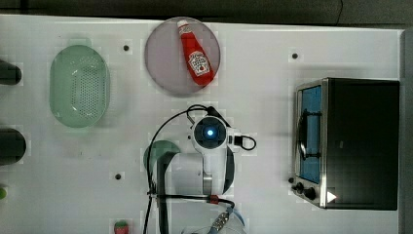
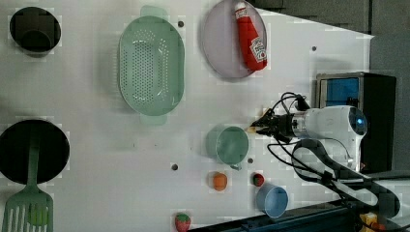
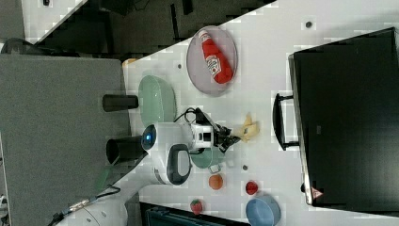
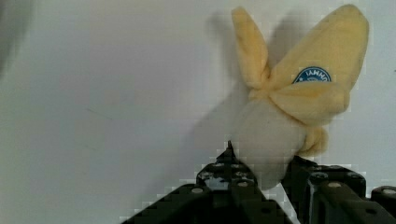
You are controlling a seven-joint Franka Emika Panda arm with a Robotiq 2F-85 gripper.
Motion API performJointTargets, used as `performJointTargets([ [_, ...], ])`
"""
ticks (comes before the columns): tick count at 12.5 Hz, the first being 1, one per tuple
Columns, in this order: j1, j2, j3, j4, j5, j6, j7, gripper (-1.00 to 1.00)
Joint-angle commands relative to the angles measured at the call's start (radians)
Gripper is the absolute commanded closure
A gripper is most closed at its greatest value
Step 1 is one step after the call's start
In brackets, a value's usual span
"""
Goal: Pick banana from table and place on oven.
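Note:
The banana [image 4: 289,107] lies on the white table [image 1: 263,73], pale yellow with splayed peel flaps and a whitish end. My gripper [image 4: 266,177] is shut on that whitish end, one black finger on each side of it. In the right view the banana [image 3: 248,128] lies just left of the oven's handle, with the gripper [image 3: 230,136] reaching it from the right view's left. The oven [image 1: 363,141], black-topped with a blue glass door, stands at the top view's right. In the top view the arm's wrist [image 1: 210,132] covers the banana.
A red ketchup bottle [image 1: 196,53] lies on a purple plate [image 1: 165,63]. A green colander [image 1: 79,85] sits further to the top view's left. A green cup [image 2: 228,144], a blue cup [image 2: 271,199] and small toy fruits [image 2: 220,181] stand near the arm.

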Motion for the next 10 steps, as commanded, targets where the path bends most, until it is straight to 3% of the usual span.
performJointTargets([
  [1, -0.001, -0.050, 0.002, 0.022, -0.010, -0.014, 0.008, 0.58],
  [3, -0.001, -0.155, 0.005, 0.025, -0.010, -0.055, 0.008, 0.58],
  [6, -0.002, -0.378, 0.006, 0.080, -0.010, -0.315, 0.008, 0.58],
  [10, -0.006, -0.565, -0.023, 0.301, -0.010, -0.759, 0.007, 0.58],
])
